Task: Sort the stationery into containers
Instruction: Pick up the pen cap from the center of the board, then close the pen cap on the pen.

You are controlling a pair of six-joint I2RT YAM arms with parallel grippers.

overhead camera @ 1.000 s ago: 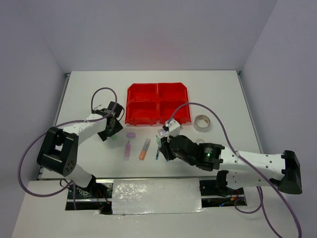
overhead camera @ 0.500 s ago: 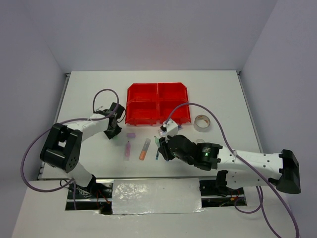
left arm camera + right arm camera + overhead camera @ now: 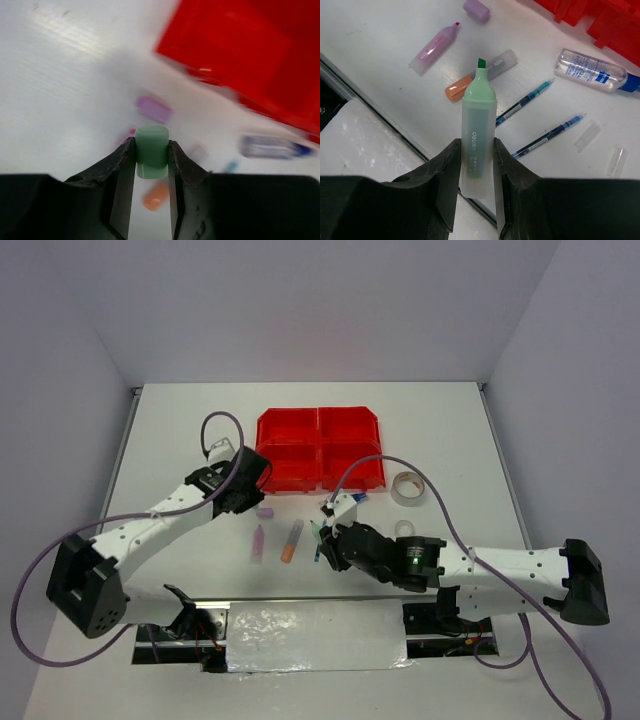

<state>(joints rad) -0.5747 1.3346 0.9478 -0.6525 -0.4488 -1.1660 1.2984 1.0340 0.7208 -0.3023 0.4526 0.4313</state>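
Left claw (image 3: 151, 146) is clamped on the green highlighter's cap, one jaw on each side, with the cap lifted off the table (image 3: 180, 430). From above it sits at 8 o'clock of the red bins (image 3: 318, 448), just beside the near-left bin's corner and not over it yet. The wrist view is blurred.

Right claw (image 3: 477, 145) grips the green highlighter (image 3: 478, 112) by the barrel, nib showing, above the table at 6 o'clock of the bins.

Loose on the table between the bins and the near edge:
- purple highlighter cap
- pink highlighter (image 3: 434, 48)
- orange highlighter (image 3: 480, 75)
- two blue pens (image 3: 525, 101)
- glue tube (image 3: 590, 71)

A tape roll (image 3: 407, 488) lies at 4 o'clock of the bins.

Progress looks early. Nothing shows inside the bins from above, two items are in hand and none is delivered. Everything else is left to do.

A second ago the left claw was wide open and low, at 9 o'clock of the purple cap. Now it is closed on the green cap, and the arm has swung toward 1 o'clock, up to the bin corner. The right claw has the same grip and has barely shifted.
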